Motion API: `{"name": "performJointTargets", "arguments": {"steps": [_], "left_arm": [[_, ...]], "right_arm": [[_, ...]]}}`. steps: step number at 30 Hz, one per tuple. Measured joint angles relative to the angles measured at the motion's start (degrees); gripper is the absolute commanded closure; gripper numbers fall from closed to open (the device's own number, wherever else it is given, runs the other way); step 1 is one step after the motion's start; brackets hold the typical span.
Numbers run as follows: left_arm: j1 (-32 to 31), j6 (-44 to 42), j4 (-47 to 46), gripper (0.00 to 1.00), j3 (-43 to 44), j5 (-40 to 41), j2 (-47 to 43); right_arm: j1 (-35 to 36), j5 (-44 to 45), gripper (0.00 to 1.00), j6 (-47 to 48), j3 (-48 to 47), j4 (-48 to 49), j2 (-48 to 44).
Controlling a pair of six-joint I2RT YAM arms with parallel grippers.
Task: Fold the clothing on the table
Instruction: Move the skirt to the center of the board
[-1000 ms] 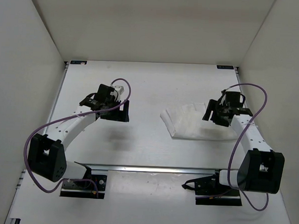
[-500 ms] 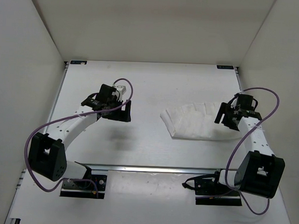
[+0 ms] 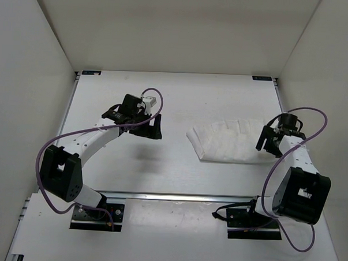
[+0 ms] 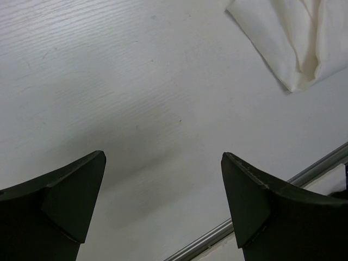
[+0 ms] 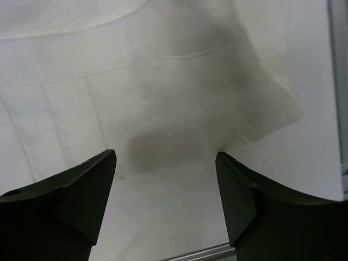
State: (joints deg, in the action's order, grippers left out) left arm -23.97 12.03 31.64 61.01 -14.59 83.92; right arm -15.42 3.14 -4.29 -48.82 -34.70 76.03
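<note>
Right gripper (image 3: 268, 146) jaws wide apart, holding nothing, hovers over the right end of the clothing (image 3: 228, 142); its wrist view shows both fingers spread with creased white fabric (image 5: 136, 81) between and under them (contact with the cloth can't be told). Left gripper (image 3: 146, 131) also fully spread and empty, over bare table (image 3: 181, 96) left of the garment, well apart from it; only a folded corner of cloth (image 4: 293, 38) shows in its view. Clothing lies flat on the table's right half, between the two arms, wider toward the right.
</note>
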Motion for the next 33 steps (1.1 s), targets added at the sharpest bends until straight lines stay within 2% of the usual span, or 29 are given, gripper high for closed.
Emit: {"name": "performJointTargets", "arguments": {"steps": [8, 10, 11, 13, 14, 15, 17, 20, 27, 30, 33], "left_arm": [[-0.35, -0.02, -0.83, 0.01, 0.0, -3.02, 0.24], [-0.24, -0.09, -0.83, 0.01, 0.0, -3.43, 0.31], [-0.11, -0.15, -0.83, 0.01, 0.0, -3.63, 0.37], [0.26, -0.28, -0.81, 0.01, 0.0, -4.0, 0.46], [0.39, -0.44, -0.81, 0.01, 0.0, -4.15, 0.48], [0.55, -0.5, -0.81, 0.02, 0.02, -4.28, 0.52], [0.9, -0.66, -0.7, 0.01, 0.02, -4.42, 0.59], [1.18, -0.83, -0.28, 0.01, 0.15, -4.59, 0.61], [1.75, -1.05, 0.35, 0.01, 1.79, -5.07, 0.94], [2.1, -0.98, 0.31, 0.01, 2.6, -5.42, 1.18], [2.95, -0.79, 0.46, 0.01, 3.82, -5.64, 1.2]], "right_arm": [[-5.53, 4.5, 0.25, -0.2, -1.01, 1.64, 3.39], [-5.73, 4.87, 0.28, -0.17, -1.51, 2.19, 5.86], [-5.57, 4.96, 0.36, -0.17, -1.79, 2.4, 7.15], [-5.07, 4.83, 0.42, 0.11, -2.29, 2.84, 9.73], [-4.81, 4.72, 0.5, 0.13, -2.73, 2.89, 11.13], [-4.52, 4.37, 0.53, 0.24, -3.34, 3.1, 12.66], [-4.0, 3.52, 0.79, 0.2, -4.79, 3.23, 15.72], [-3.15, 2.34, 1.0, 0.15, -7.69, 3.08, 19.21], [1.95, 2.08, 1.0, 0.66, -11.52, 3.89, 21.99], [7.58, -0.09, 1.0, 0.17, -14.8, 2.75, 22.05], [16.44, -3.19, 1.0, -0.74, -22.03, 2.23, 22.03]]}}
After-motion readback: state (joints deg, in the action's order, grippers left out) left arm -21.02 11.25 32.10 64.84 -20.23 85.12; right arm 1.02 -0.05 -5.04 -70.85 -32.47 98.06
